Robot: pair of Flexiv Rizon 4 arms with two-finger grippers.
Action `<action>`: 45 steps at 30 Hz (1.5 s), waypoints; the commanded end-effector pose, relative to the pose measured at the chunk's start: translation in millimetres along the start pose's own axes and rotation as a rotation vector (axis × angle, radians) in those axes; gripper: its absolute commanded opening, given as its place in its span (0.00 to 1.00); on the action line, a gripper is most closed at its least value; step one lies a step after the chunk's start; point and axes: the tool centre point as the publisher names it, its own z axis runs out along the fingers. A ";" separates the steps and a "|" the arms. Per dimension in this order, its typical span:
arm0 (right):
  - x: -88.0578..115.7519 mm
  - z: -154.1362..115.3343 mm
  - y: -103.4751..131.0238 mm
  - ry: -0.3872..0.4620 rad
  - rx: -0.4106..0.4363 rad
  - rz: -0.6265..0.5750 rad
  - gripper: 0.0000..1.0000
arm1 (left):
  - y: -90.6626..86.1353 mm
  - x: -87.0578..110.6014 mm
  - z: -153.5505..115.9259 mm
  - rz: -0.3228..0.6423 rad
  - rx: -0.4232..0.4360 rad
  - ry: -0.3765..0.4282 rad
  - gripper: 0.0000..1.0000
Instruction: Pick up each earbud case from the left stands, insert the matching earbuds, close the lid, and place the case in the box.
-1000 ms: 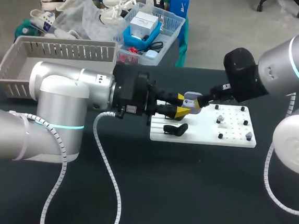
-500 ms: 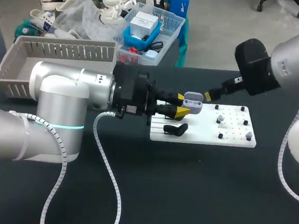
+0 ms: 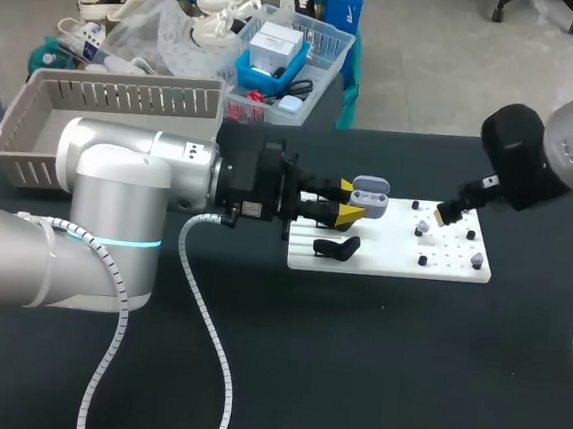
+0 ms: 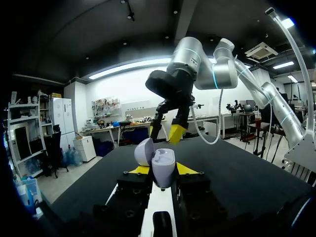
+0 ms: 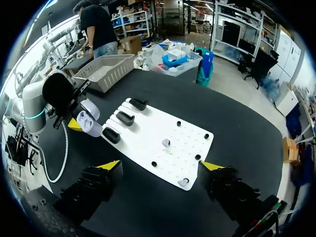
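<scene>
Change: right tool (image 3: 445,212) has drawn off from the earbud case (image 3: 369,192) toward 3 o'clock and now hangs over the white board's (image 3: 393,264) far end.
Case: pale lilac-grey, rounded, lid swung open. It sits at the board's 10 o'clock corner, gripped between my left tool's (image 3: 348,202) yellow tips.
Right tool: released, fingers wide apart, holding nothing.
Count: one case, three black stands (image 5: 125,118), and two pale earbuds (image 5: 166,142) on the board.
Views: head view shows only one stand in full. Right wrist view shows all three. Left wrist view shows the open lid close up.
</scene>
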 end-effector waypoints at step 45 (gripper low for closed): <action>62.7 60.9 -34.9 0.214 0.355 0.058 0.47 | 0.4 0.5 0.5 0.001 -0.001 0.000 0.00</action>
